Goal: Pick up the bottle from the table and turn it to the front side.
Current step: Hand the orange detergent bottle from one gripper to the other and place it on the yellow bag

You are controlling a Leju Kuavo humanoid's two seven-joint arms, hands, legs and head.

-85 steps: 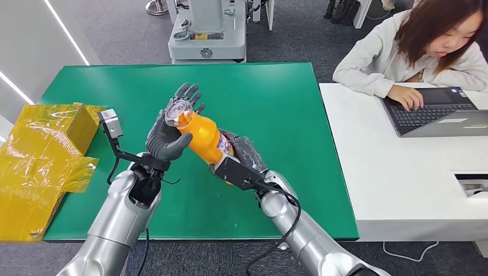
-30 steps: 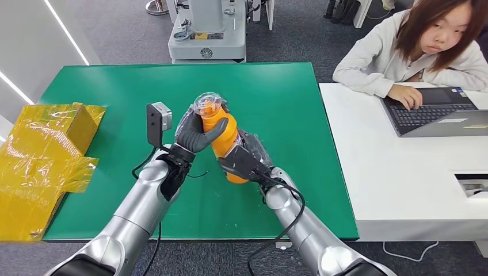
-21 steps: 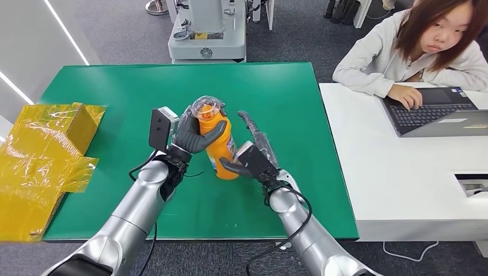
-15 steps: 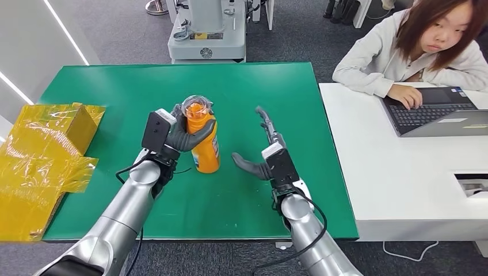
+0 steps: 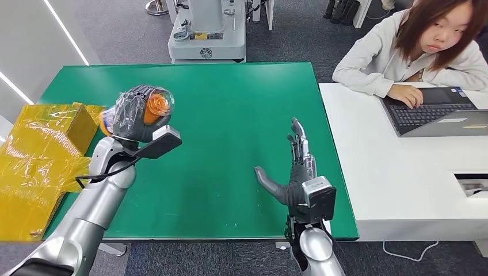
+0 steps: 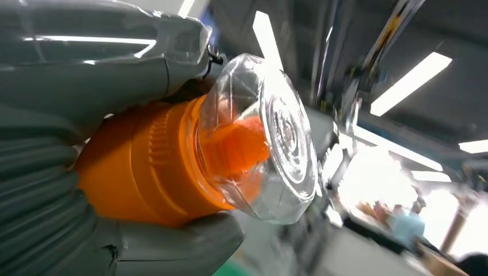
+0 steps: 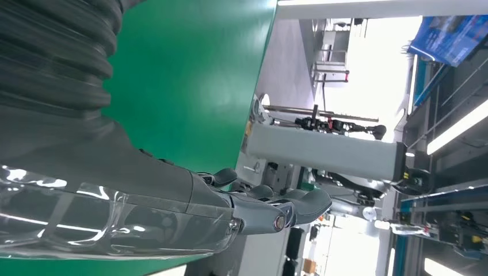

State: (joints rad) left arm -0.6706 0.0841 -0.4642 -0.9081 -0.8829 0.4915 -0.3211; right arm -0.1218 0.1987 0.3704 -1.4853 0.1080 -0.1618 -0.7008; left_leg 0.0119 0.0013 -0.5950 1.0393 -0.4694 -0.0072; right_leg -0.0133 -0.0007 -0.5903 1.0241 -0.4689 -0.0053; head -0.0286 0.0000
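The left hand (image 5: 133, 113) is gripping the orange bottle (image 5: 153, 107) beside yellow wrapped boxes (image 5: 40, 155), while the right hand (image 5: 294, 172) is hovering empty, fingers (image 5: 298, 141) spread, over the green bench (image 5: 230, 98).

Glossy orange plastic bottle (image 6: 155, 167), clear faceted cap (image 6: 276, 138); smooth, softly shiny green table (image 5: 241, 98).

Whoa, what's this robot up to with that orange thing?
It is handling an orange bottle with a clear cap. Its left hand grips the bottle and holds it up in the air over the left part of the green table, near some yellow wrapped packages. Its right hand is open and empty above the table's right part. A person sits at the white desk beside it, working on a laptop.
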